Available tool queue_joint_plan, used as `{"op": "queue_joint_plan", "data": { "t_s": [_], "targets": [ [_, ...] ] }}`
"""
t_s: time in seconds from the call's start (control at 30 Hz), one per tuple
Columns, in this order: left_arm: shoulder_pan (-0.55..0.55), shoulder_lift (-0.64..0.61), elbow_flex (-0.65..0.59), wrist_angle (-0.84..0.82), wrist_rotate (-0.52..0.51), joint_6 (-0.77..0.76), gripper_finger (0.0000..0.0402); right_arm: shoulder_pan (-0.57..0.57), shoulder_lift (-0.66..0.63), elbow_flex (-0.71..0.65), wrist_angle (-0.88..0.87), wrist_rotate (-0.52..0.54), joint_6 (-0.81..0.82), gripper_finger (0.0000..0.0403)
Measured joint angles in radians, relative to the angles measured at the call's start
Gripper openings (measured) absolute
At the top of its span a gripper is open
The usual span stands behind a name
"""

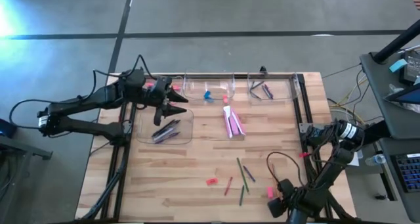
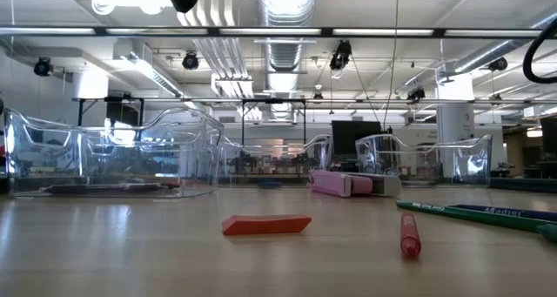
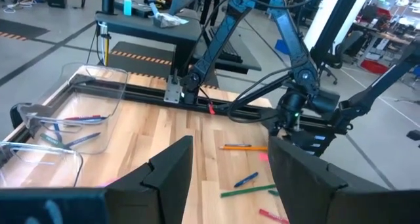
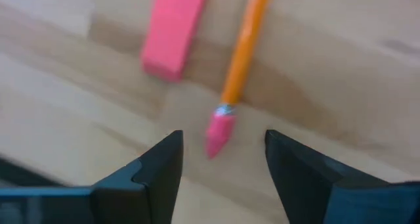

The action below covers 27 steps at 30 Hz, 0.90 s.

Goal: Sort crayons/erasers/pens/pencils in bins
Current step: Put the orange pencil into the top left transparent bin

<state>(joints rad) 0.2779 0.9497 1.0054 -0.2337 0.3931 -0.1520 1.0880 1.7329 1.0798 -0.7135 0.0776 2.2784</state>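
Two spread end effectors, left (image 1: 172,110) and right (image 4: 222,159), over wooden table (image 1: 197,171).

In the high view, bare wood fills the table's (image 1: 164,184) lower left and a strip at mid-right. The bins (image 1: 210,87) line the upper edge, one more at centre-left (image 1: 164,127), with the left arm (image 1: 98,102) and its gripper (image 1: 172,104) hanging over it. A pink block (image 1: 232,122) stands mid-table. Sticks (image 1: 243,175) and an eraser (image 1: 211,181) lie scattered across the lower centre. The right gripper (image 4: 223,152) crowds the lower right, jaws apart astride a pencil's (image 4: 239,66) tip.
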Motion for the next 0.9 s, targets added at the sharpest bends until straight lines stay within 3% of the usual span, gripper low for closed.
{"op": "queue_joint_plan", "data": {
  "t_s": [0.47,0.77,0.9],
  "targets": [
    [-0.005,-0.003,0.000,0.024,0.001,-0.029,0.0184,-0.002,-0.004,-0.003,-0.045,0.005,-0.028,0.0035],
    [-0.006,-0.003,0.000,0.031,0.001,-0.029,0.0184,-0.002,-0.049,0.030,-0.097,0.034,-0.045,0.0021],
    [-0.006,-0.003,0.000,0.041,0.001,-0.028,0.0184,-0.007,-0.076,0.065,-0.196,0.133,-0.032,0.0020]
  ]
}}
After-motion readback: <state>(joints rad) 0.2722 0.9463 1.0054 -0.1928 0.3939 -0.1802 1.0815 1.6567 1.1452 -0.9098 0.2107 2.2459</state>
